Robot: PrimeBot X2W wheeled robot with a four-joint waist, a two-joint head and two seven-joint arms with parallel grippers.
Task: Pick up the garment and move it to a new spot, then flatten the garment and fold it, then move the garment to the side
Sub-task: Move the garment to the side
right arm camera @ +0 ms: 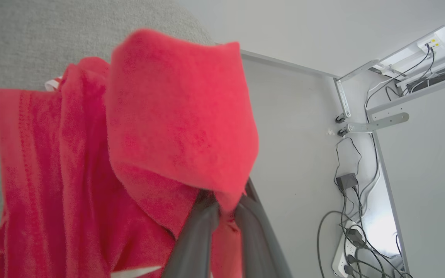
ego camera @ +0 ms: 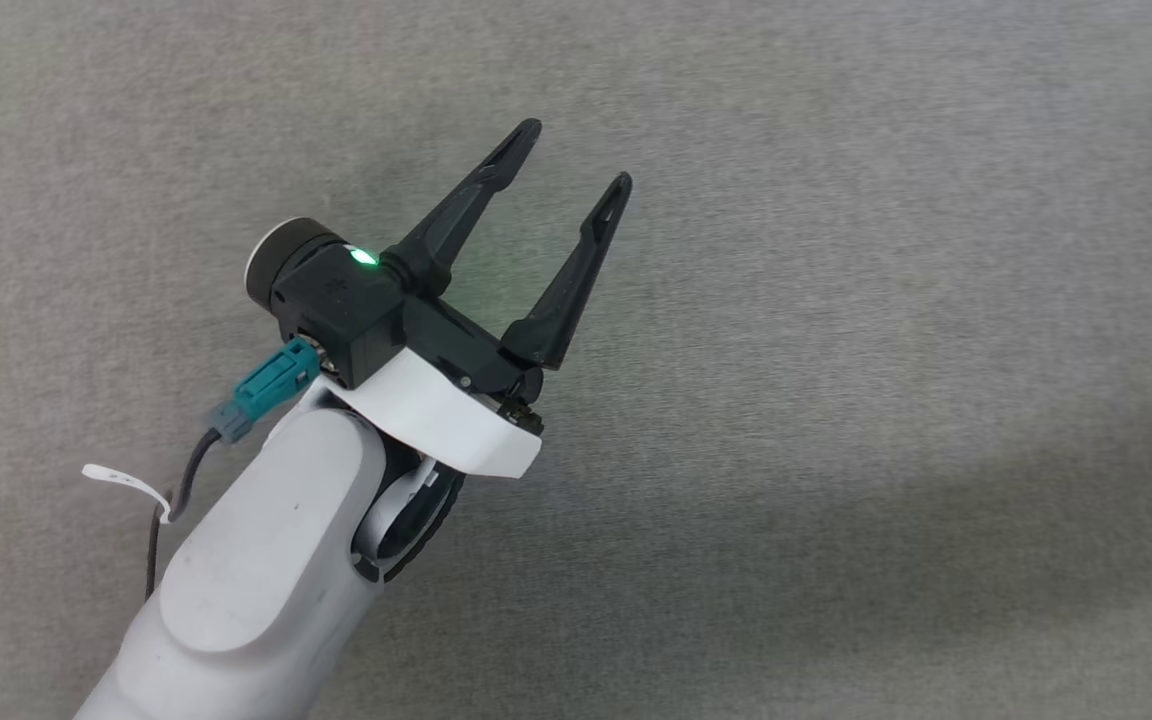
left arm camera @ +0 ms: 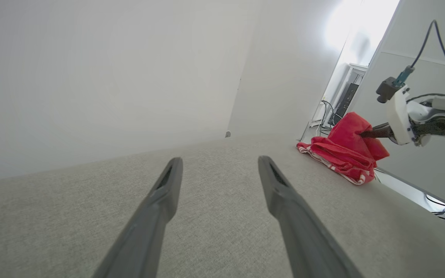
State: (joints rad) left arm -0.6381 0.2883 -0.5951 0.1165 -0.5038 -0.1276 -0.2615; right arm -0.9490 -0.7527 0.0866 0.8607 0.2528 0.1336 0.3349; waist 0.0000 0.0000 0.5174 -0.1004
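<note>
The white left arm [ego camera: 256, 560] is angling up and rightward in the head view, its left pincer [ego camera: 576, 153] spreading two long dark fingers wide. The right pincer [right arm camera: 226, 202] is pinching its fingers together on a bright red soft fabric garment [right arm camera: 176, 116].

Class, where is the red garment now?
Left wrist view, right side: the garment is bunched at the edge of the grey surface, one fold pinched by the right tool.

Bright diffuse light; glare upper right, left wrist view; soft shadows, head view.
</note>
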